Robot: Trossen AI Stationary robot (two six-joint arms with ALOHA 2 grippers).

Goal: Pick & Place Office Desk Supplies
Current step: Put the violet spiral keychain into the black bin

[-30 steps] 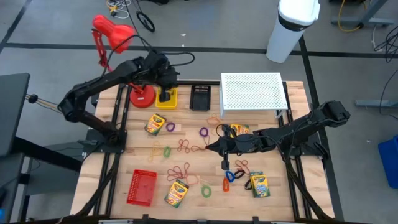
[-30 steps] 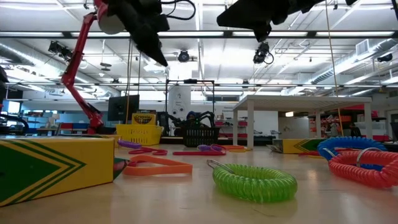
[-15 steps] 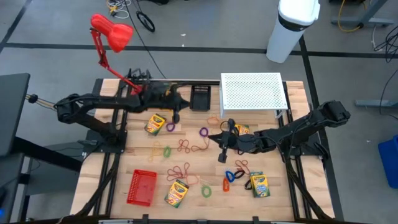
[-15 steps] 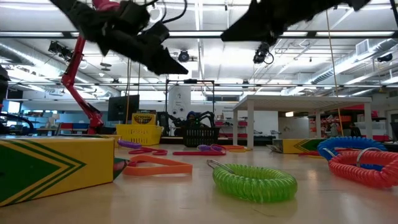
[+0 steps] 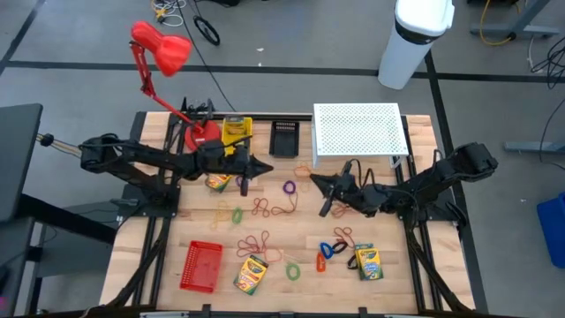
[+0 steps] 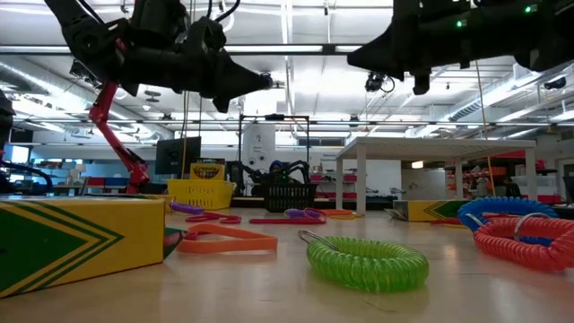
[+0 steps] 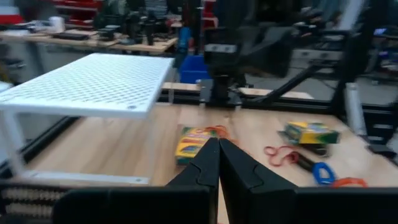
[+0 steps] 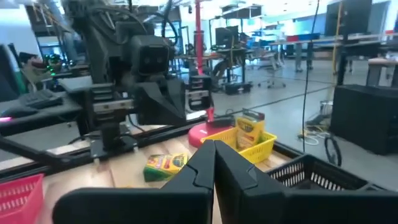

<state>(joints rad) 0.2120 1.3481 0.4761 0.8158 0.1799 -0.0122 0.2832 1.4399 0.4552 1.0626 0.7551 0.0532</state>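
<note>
Several yellow-and-green crayon boxes show in the high view: one stands in the yellow bin (image 5: 235,132), one (image 5: 218,181) lies partly under my left arm, one (image 5: 341,184) lies under my right arm, and two (image 5: 252,274) (image 5: 366,261) lie near the table's near edge. Red-orange rubber bands (image 5: 265,208) and small purple (image 5: 289,187), green (image 5: 237,214) and blue (image 5: 331,249) loops lie flat between them. My left gripper (image 5: 267,169) (image 7: 219,149) is shut, level above the table's middle, pointing right. My right gripper (image 5: 313,180) (image 8: 214,149) is shut, level, pointing left at it. Neither holds anything.
A white perforated riser (image 5: 357,131) stands at the far right, with a black bin (image 5: 283,139) beside the yellow bin. The red lamp's base (image 5: 201,137) sits at the far left. A red basket (image 5: 201,265) lies near the near edge. A green coil loop (image 6: 368,263) lies close to the low camera.
My left gripper has come away from above the yellow bin toward the near edge and the right, tipping from pointing down to level. My right gripper has moved from above the table's middle toward the far edge, swinging round that way, still about level, pointing left.
</note>
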